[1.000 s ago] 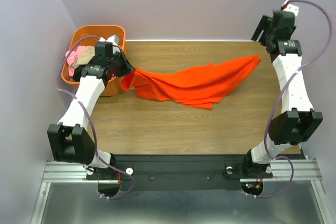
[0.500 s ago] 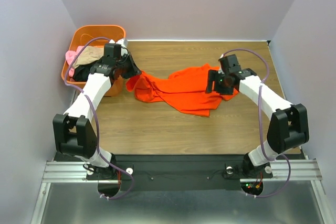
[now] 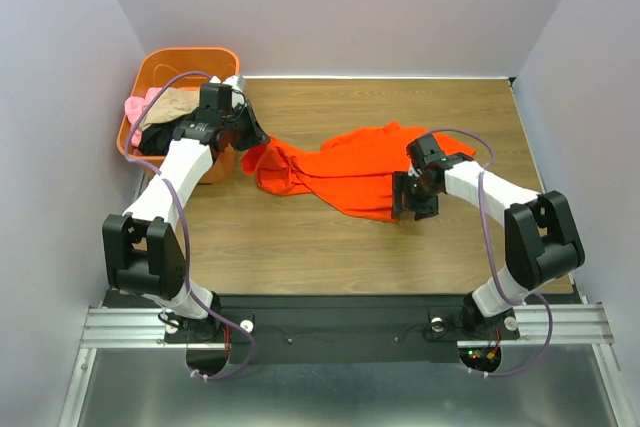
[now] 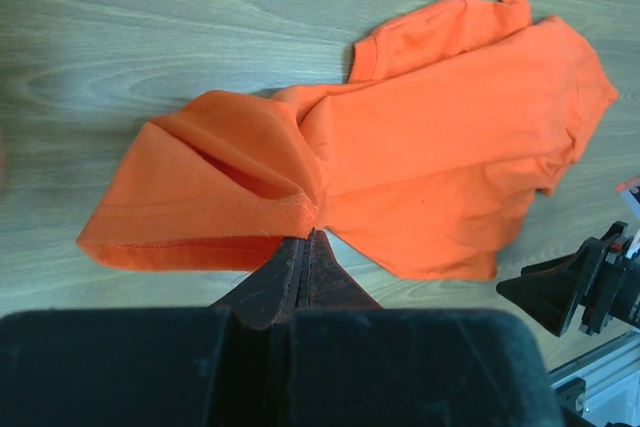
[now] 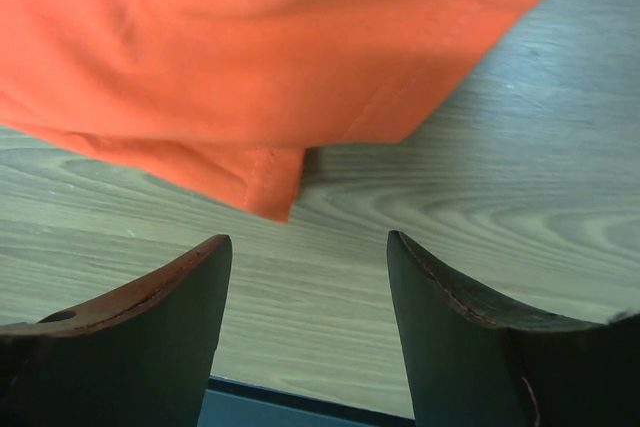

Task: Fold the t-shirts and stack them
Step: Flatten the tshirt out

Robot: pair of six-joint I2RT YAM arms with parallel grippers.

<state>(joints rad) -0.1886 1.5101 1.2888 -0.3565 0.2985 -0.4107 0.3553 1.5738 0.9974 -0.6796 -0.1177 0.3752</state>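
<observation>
The orange-red tee (image 3: 345, 169) lies crumpled and half spread on the wooden table (image 3: 330, 247), stretching away from the right side of the orange tub (image 3: 152, 65), with its nearest end bunched just beside the tub's right wall and its far end well apart from it. At that bunched end the left gripper (image 3: 252, 137) has its jaws pressed tight together on a fold of the hem, so the cloth is held up well off the table there while the rest rests flat on the wood; one short sleeve shows at the edge away from the arms. At the end of the tee farthest from the tub, along its edge nearest the arm bases, the right gripper (image 3: 415, 209) hangs low with its fingers spread and nothing between them; only bare wood shows in the gap, and a stitched corner of the hem lies just beyond the fingertips, not touching them. Inside the tub sit a pink tee (image 3: 133, 107), a tan tee (image 3: 172, 104) and a black tee (image 3: 163, 138), heaped together.
</observation>
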